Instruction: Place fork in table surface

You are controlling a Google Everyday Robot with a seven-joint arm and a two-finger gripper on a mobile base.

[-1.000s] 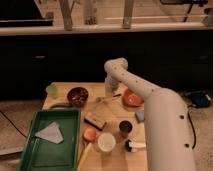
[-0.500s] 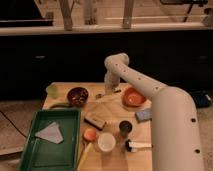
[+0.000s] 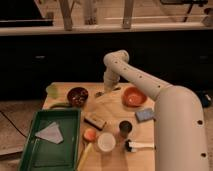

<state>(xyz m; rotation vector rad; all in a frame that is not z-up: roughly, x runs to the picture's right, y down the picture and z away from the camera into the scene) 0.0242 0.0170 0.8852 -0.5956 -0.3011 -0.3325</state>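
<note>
Tan wood comes first: the table surface [image 3: 114, 109] spreads under and in front of the gripper [image 3: 107, 86], with a bare patch just below it. Your white arm [image 3: 165, 97] is the next biggest thing, and it sweeps in from the gripper's right, above the orange bowl [image 3: 134, 96]; swing back carelessly and it could clip that bowl. The green tray [image 3: 70, 145] lies well off to the gripper's near left, so a long carry that way would land the fork in the wrong place. The dark bowl [image 3: 77, 96] stands just left of the gripper, close enough for a sideways slip to knock it. The fork [image 3: 101, 93] shows as a thin silvery sliver right at the gripper's tip, low over the wood. You cannot tell whether the gripper has it clamped or let go, so judge contact before you lift, or it may drag, bounce or roll into that bowl.
</note>
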